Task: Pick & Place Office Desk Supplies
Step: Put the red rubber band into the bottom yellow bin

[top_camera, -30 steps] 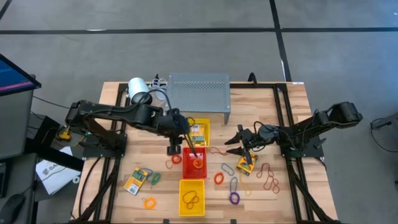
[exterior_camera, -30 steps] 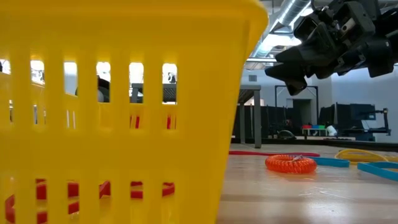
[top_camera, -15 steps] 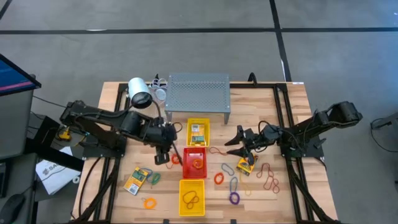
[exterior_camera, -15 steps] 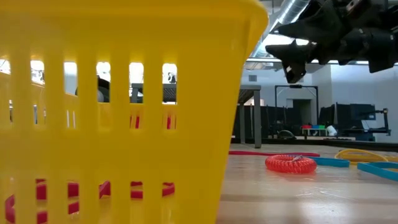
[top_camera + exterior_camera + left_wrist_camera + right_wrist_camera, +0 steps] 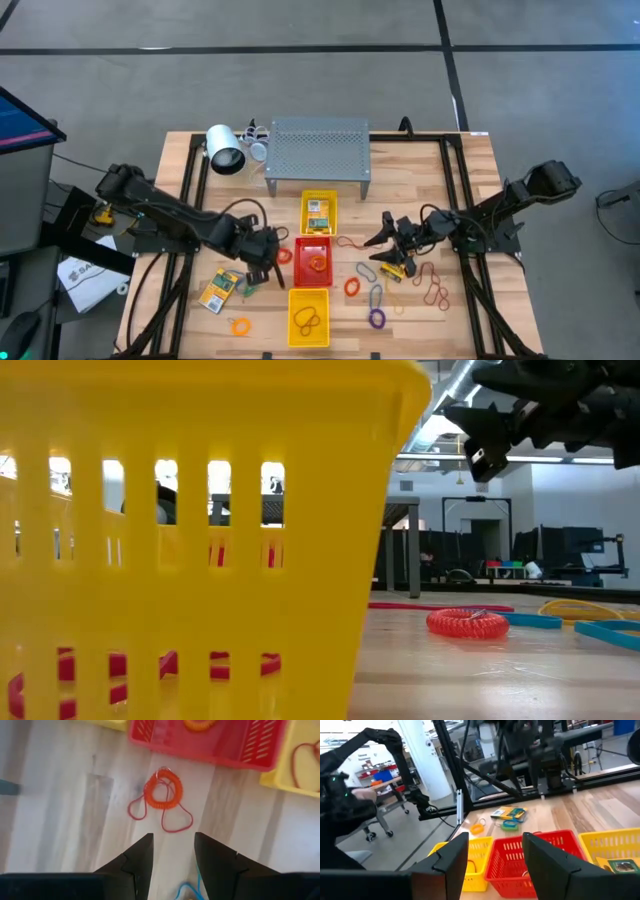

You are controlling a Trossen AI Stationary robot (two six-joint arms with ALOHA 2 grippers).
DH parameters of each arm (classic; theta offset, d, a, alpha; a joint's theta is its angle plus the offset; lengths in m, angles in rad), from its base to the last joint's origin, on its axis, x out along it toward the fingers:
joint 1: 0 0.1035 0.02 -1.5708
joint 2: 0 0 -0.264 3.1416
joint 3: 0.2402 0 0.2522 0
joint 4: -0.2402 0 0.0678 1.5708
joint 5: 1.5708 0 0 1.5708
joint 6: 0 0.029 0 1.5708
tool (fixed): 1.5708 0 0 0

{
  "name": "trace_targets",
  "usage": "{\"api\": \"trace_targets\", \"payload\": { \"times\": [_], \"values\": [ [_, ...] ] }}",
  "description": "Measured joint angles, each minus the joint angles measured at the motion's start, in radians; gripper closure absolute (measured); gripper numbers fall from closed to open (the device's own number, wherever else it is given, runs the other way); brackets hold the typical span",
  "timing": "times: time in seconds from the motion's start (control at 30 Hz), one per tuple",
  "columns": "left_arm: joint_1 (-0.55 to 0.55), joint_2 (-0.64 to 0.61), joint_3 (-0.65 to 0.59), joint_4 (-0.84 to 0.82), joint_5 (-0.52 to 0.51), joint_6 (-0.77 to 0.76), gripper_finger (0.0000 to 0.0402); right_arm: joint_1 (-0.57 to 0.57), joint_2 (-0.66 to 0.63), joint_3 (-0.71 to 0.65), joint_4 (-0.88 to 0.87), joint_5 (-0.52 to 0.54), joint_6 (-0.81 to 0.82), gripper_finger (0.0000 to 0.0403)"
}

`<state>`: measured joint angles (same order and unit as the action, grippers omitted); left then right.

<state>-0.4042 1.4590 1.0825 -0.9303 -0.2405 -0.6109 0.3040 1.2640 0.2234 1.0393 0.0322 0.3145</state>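
Observation:
In the high view my left gripper [image 5: 262, 265] hovers just left of the red tray [image 5: 300, 272], which holds an orange ring [image 5: 318, 263]. It is open in its wrist view [image 5: 172, 854], above an orange coil ring [image 5: 163, 794] tangled with a thin red rubber band [image 5: 176, 822] lying flat on the wood. My right gripper [image 5: 383, 242], open [image 5: 495, 851], hangs right of the red tray, beside a yellow card packet [image 5: 397, 265]. Another packet [image 5: 222, 288] lies on the table's left part, and a third [image 5: 318, 215] sits in the far yellow tray.
A near yellow tray [image 5: 308, 300] holds thin loops and fills the low view's left [image 5: 200, 540]. Orange, purple, red and blue loops [image 5: 376, 318] lie scattered right of the trays, an orange ring [image 5: 240, 326] near left. A grey perforated stand [image 5: 318, 150] and white cylinder [image 5: 224, 150] sit far.
My left gripper has drawn back from over the red tray toward the table's left and near edge, and now stands over the orange coil ring. The orange ring stays in the red tray. My right gripper has shifted slightly toward the near edge.

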Motion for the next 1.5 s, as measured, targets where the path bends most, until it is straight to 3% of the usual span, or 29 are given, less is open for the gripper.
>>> {"api": "trace_targets", "payload": {
  "times": [0.37,0.83,1.5],
  "values": [
    [0.007,0.0,-0.248,0.322,0.001,0.009,0.0264,0.062,0.0,0.0,-0.007,0.081,0.0,0.0221],
    [0.013,0.0,-0.389,0.573,0.003,0.008,0.0267,0.06,0.0,0.0,-0.035,0.082,0.0,0.0221],
    [0.013,0.0,-0.413,0.61,-0.03,0.004,0.027,0.06,0.0,0.0,-0.041,0.082,0.0,0.0221]
  ]
}}
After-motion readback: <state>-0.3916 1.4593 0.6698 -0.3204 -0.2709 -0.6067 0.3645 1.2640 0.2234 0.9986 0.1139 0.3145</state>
